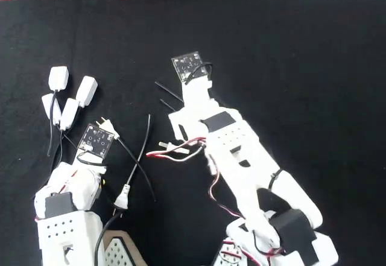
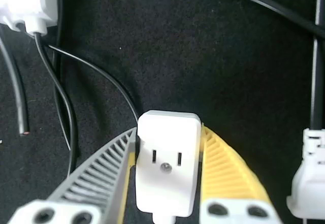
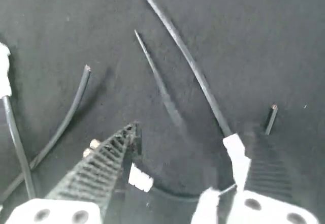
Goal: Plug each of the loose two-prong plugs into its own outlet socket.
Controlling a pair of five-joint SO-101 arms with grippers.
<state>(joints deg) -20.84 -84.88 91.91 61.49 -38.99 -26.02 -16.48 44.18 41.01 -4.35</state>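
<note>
Outlet socket [image 2: 167,173] sits clamped tight in the jaws of the left gripper [image 2: 168,132].

It is white, with two slots and a round hole. A grey finger [image 2: 101,178] presses one side and a yellow finger [image 2: 228,173] the other. The left arm stands at the near left of the black table [image 1: 313,55]. More white sockets [image 1: 86,91] bunch together at the far left. One loose plug [image 1: 107,126] lies just beside that arm, prongs up. Another plug [image 1: 122,198] lies near, to its right, on a black cord. The right gripper [image 3: 193,132] is low over the middle of the table, jaws apart, close to thin black cord ends [image 3: 152,66].
</note>
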